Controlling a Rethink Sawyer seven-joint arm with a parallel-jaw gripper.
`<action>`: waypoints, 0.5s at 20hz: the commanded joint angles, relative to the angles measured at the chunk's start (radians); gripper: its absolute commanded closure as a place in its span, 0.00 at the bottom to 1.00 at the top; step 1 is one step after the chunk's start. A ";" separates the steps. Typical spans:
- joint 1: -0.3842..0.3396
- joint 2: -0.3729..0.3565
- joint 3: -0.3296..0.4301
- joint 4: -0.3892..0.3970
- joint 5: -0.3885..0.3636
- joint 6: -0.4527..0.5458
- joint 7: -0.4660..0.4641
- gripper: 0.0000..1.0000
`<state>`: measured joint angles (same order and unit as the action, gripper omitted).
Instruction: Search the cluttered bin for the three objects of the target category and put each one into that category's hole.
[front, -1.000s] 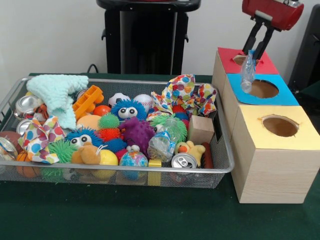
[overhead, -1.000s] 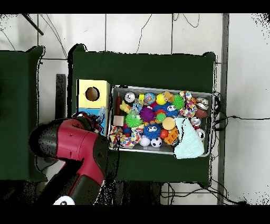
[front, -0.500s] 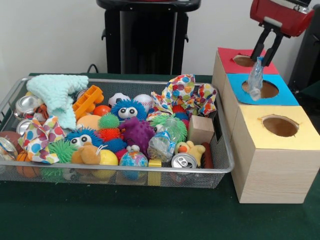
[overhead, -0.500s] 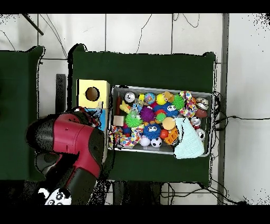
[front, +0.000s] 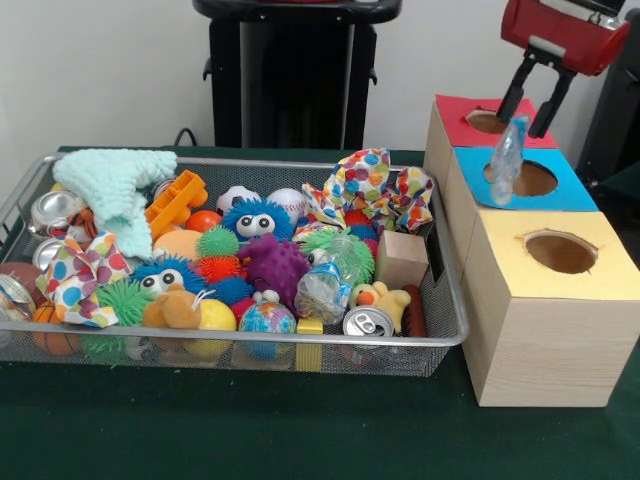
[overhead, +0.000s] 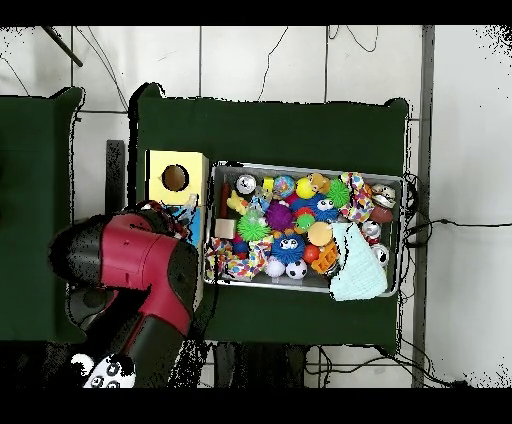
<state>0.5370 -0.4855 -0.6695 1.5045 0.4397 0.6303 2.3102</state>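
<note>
Front view, fingers spread wide, one clear bottle over blue hole, three boxes.

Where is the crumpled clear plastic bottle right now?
In the front view, the plastic bottle is in the air at the right, just above the blue box's hole, below the open gripper.

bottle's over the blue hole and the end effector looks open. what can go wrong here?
1. The clear plastic bottle hangs tilted over the near-left rim of the blue box's hole, not its centre; it could catch the rim and tip out onto the blue box.
2. The end effector has its fingers spread, so there is no correcting the drop.
3. A bounce could send it toward the yellow box.
</note>
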 joint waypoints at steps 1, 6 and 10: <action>-0.045 0.017 0.126 -0.007 0.027 0.013 0.182 0.00; -0.043 0.023 0.118 -0.012 0.020 0.016 0.182 0.00; -0.029 0.036 0.096 -0.022 0.029 0.030 0.226 0.00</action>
<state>0.5318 -0.4848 -0.6695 1.5045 0.4397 0.6303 2.3102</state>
